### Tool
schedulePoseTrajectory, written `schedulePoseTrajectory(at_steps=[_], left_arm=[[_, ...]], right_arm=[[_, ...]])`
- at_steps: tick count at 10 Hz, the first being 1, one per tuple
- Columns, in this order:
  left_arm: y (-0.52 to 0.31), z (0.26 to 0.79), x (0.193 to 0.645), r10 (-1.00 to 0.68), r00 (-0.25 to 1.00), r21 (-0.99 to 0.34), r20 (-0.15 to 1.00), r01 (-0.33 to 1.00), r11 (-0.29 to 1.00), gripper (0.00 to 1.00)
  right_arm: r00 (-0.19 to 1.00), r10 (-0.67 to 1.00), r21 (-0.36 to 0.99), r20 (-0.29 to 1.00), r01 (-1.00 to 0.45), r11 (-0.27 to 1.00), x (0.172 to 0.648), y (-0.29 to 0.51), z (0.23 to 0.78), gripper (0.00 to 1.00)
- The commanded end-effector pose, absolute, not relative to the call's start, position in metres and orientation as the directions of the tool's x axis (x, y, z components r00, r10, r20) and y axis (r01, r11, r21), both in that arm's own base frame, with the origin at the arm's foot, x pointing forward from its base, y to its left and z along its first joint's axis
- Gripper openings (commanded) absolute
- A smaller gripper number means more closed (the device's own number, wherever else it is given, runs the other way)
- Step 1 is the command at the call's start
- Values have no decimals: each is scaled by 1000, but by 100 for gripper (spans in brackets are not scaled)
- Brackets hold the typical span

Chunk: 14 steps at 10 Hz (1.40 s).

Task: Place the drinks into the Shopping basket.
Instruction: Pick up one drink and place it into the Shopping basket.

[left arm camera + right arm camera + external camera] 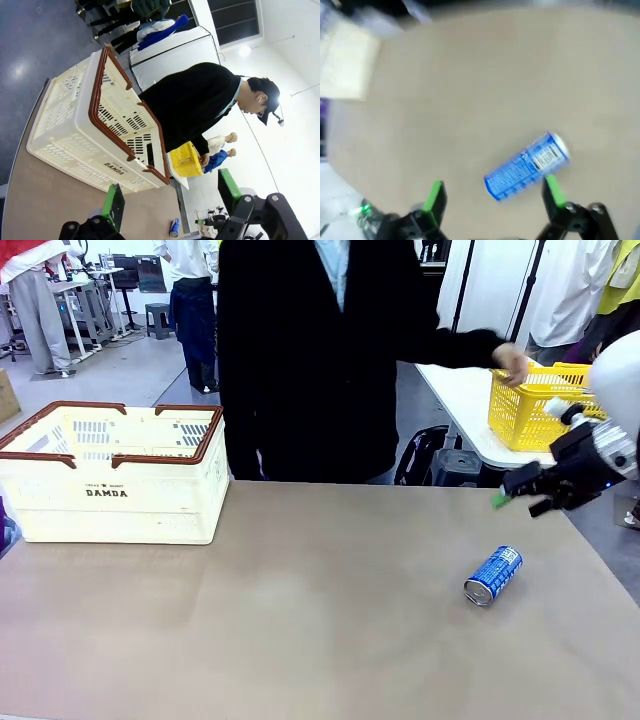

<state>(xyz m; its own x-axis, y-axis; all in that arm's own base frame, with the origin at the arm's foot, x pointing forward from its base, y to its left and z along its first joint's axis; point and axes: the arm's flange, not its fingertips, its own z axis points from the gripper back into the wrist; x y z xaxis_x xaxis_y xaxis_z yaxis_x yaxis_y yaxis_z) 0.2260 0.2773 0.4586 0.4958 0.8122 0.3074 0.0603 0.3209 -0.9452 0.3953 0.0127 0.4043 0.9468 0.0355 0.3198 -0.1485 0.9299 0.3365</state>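
A: State of the right gripper (520,497)?

B: Held wide open, green pads (436,197) well apart, nothing clamped. Hung in the air at 3 o'clock of the table (300,630) in the front view.

A: Nearest item to those fingers?

B: The blue can (493,576). Lay on its side on the tabletop at 4 o'clock, toward 7 o'clock from the fingertips and clear of them. Appeared in the right wrist view between the two pads but farther off, silver end turned to 2 o'clock. Blurred there, print unreadable.

A: State of the left gripper (171,197)?

B: Also open and empty. Faced the Shopping basket (75,145).

A: Position of that basket?

B: Stood upright on the table at 10 o'clock in the front view. Cream slotted walls, brown rim and handles, "DAMDA" on the near wall. Well apart from the blue can.

A: Beyond the table?

B: A person (300,360) in a dark top at 12 o'clock. One hand (512,362) stretched toward 2 o'clock, at the rim of a yellow mesh basket (525,418) on a second table (460,400).
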Motion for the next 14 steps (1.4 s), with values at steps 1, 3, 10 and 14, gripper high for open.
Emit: schedulePoseTrajectory(at_steps=[1, 3, 10, 14], left_arm=[[279, 459, 224, 809, 503, -946, 305, 63, 317, 100], [279, 459, 224, 809, 503, -946, 305, 63, 317, 100], [279, 459, 224, 809, 503, -946, 305, 63, 317, 100], [279, 459, 224, 809, 503, -946, 305, 63, 317, 100]], right_arm=[[997, 74, 131, 17, -76, 989, 405, 29, 413, 100], [999, -17, -29, -35, 16, 999, 404, 42, 411, 100], [998, 60, -11, -11, -60, 998, 397, 31, 393, 100], [327, 933, -63, -151, -945, 321, 390, 24, 385, 100]])
